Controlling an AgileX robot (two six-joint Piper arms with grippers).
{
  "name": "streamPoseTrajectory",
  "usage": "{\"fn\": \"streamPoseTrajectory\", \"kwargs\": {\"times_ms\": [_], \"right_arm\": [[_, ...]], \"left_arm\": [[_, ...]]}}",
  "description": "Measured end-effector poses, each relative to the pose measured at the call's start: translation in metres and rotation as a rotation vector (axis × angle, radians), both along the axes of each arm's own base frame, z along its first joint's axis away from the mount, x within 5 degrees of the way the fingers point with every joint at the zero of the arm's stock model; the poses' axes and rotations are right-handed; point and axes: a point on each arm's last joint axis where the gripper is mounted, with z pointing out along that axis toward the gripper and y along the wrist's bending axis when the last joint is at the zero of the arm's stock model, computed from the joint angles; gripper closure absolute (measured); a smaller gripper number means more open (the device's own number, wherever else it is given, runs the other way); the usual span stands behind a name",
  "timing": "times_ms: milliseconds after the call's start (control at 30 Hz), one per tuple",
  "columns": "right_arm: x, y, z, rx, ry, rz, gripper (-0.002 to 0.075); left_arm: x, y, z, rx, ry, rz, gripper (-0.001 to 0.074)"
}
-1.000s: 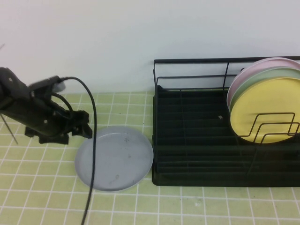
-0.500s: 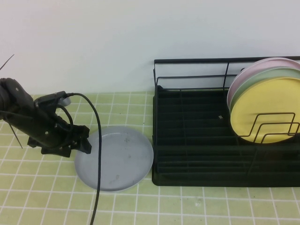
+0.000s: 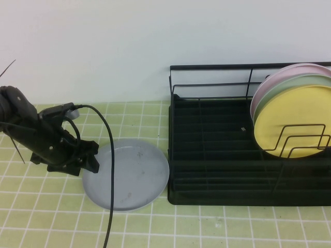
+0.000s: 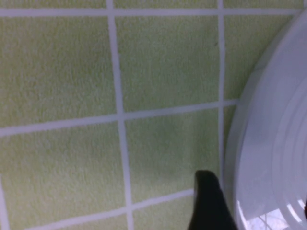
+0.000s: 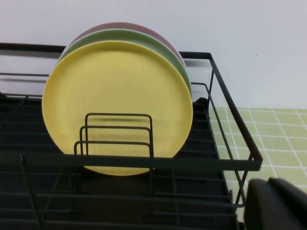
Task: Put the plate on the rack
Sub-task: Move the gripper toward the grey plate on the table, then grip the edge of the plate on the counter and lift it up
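plate [image 3: 129, 175] lies flat, face up; left gripper [image 3: 94, 157] spread astride its left rim; right gripper [image 5: 276, 206] closed near rack [image 3: 207, 155].

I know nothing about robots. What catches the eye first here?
Three plates, pink, green and yellow, stand at the right end of the black rack. A grey plate lies flat on the table left of it, the left gripper open at its left rim. The right gripper, shut, is near the rack's right end.
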Motion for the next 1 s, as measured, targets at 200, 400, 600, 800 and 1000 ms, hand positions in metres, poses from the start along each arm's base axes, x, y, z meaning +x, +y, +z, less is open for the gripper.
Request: {"fn": "streamPoseTrajectory", "kwargs": {"times_ms": [200,400,600,800,1000], "right_arm": [[0.0,0.0,0.0,0.0,0.0,0.0,0.0729],[0.0,0.0,0.0,0.0,0.0,0.0,0.0729],[0.0,0.0,0.0,0.0,0.0,0.0,0.0729],[0.0,0.0,0.0,0.0,0.0,0.0,0.0729],[0.0,0.0,0.0,0.0,0.001,0.0,0.0729]], "left_arm": [[0.001,0.0,0.0,0.008,-0.017,-0.014,0.037],[0.003,0.0,0.001,0.004,-0.035,-0.001,0.0406],[0.004,0.0,-0.006,0.003,-0.018,-0.002,0.0412],[0.004,0.0,-0.015,0.005,0.003,-0.012,0.0412],[0.004,0.0,-0.015,0.014,-0.001,-0.025,0.0477]]}}
